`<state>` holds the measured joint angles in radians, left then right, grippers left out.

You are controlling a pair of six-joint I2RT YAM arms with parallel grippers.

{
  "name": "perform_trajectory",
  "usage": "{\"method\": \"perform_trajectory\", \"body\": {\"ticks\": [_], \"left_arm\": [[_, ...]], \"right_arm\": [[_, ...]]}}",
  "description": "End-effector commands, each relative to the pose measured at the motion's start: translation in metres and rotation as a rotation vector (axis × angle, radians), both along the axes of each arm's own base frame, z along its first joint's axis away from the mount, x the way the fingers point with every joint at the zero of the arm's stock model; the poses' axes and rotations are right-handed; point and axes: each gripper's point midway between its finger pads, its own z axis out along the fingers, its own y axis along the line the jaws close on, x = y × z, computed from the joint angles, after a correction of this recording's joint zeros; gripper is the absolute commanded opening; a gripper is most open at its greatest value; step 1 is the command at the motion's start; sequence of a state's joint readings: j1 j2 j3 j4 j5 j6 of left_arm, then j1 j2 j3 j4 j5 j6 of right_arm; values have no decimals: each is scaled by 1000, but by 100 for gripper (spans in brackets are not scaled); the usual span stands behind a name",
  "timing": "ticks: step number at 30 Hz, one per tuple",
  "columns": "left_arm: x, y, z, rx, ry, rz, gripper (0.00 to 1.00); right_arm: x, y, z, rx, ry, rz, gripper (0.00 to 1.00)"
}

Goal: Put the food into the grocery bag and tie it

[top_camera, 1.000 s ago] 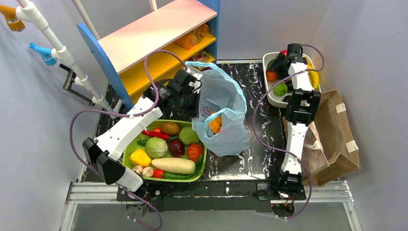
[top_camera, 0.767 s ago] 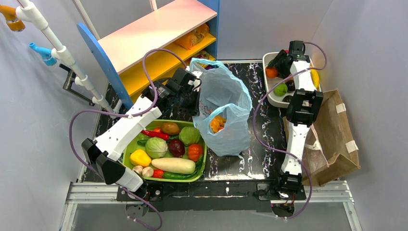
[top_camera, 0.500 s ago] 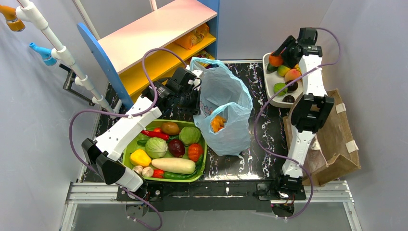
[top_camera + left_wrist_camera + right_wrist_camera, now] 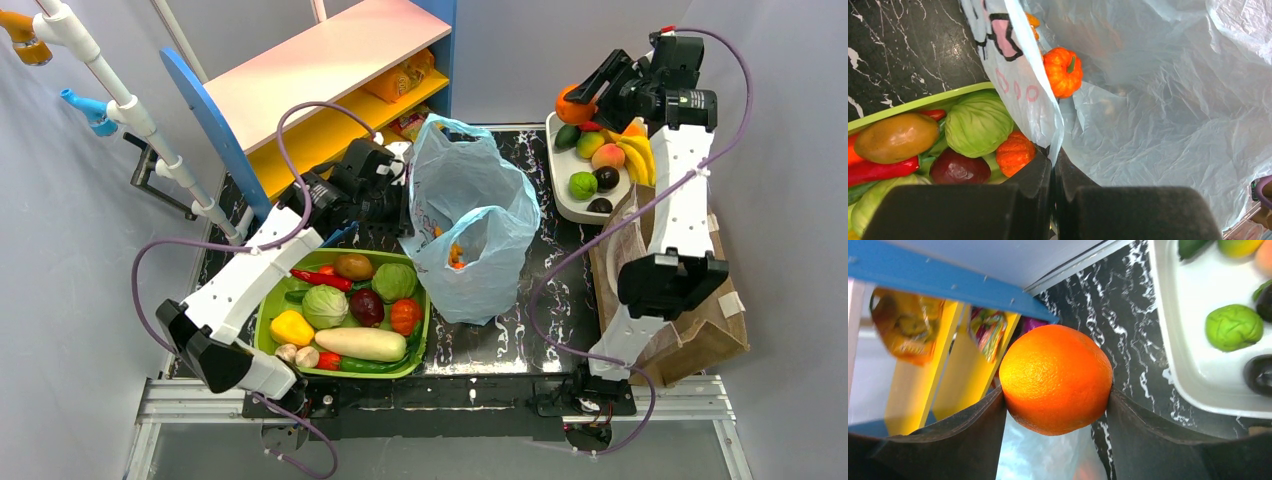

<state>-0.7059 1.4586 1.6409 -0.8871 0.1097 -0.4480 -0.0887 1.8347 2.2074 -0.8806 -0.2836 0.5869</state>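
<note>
The light-blue grocery bag [image 4: 470, 225] stands open in the middle of the black marble table. My left gripper [image 4: 405, 200] is shut on the bag's left rim [image 4: 1048, 125] and holds it up. Inside the bag lies a small orange pumpkin [image 4: 1063, 71]. My right gripper [image 4: 585, 100] is raised above the left end of the white tray [image 4: 560, 195], shut on a round orange fruit [image 4: 1055, 377]. The orange [image 4: 574, 103] sits between both fingers [image 4: 968, 440], clear of the tray.
The white tray holds a banana [image 4: 640, 155], a peach [image 4: 607, 157] and a green fruit [image 4: 583, 185]. A green tray [image 4: 415, 365] of vegetables, with a cabbage [image 4: 325, 305] and white radish [image 4: 360, 343], lies front left. A brown paper bag [image 4: 700, 300] stands right; a shelf [image 4: 330, 70] behind.
My right gripper closed on the orange in the white tray and lifted it up and back. The left gripper stayed shut on the bag's rim, nearly still.
</note>
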Motion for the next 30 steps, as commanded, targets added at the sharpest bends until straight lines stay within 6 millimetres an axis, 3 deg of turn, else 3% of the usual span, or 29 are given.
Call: {"method": "perform_trajectory", "body": {"ticks": [1, 7, 12, 18, 23, 30], "left_arm": [[-9, 12, 21, -56, -53, 7, 0], [-8, 20, 14, -17, -52, 35, 0], [-4, 17, 9, -25, -38, 66, 0], [5, 6, 17, -59, -25, 89, 0], [15, -6, 20, -68, -34, 62, 0], [24, -18, 21, -66, -32, 16, 0]], "right_arm": [[-40, 34, 31, -2, -82, 140, 22], [-71, 64, 58, -10, -172, 253, 22], [-106, 93, 84, 5, -255, 360, 22], [-154, 133, 115, 33, -352, 502, 22], [-180, 149, 104, 47, -351, 595, 22], [-198, 170, 73, 61, -283, 696, 23]]}}
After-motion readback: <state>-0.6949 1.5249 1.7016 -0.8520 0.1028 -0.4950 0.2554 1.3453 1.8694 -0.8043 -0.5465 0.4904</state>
